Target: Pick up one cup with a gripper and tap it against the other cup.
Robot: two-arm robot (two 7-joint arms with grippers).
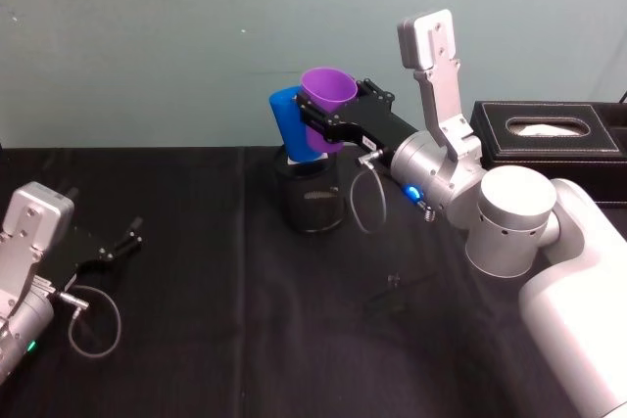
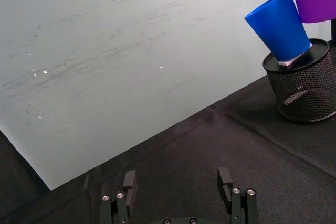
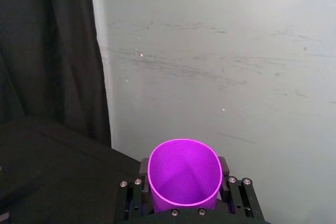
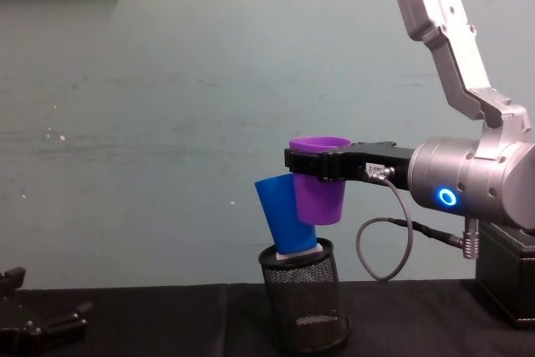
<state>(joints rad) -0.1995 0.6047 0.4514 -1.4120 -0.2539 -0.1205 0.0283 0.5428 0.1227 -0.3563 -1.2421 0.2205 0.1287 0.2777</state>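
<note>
Holding the purple cup (image 1: 327, 97) aloft, the right gripper (image 1: 328, 129) has its jaws clamped on the cup's wall, the cup touching or just beside the blue cup (image 1: 291, 122); judged step: the tap.

Left wrist view: the blue cup leans tilted on the mesh holder (image 2: 304, 91); the left gripper (image 2: 178, 184) rests low over the bench (image 2: 220, 145), jaws apart.

Chest view: the right arm reaches level from the right. Next move likely needs a slight shift right.

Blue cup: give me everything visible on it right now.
The blue cup is a plain, bright blue tumbler that looks like plastic, tapered and wider at the rim. It stands tilted, its narrow end on top of the black mesh holder, its rim leaning away from the purple cup. That cup, held by the right claw, is against its side; actual contact can't be confirmed.
</note>
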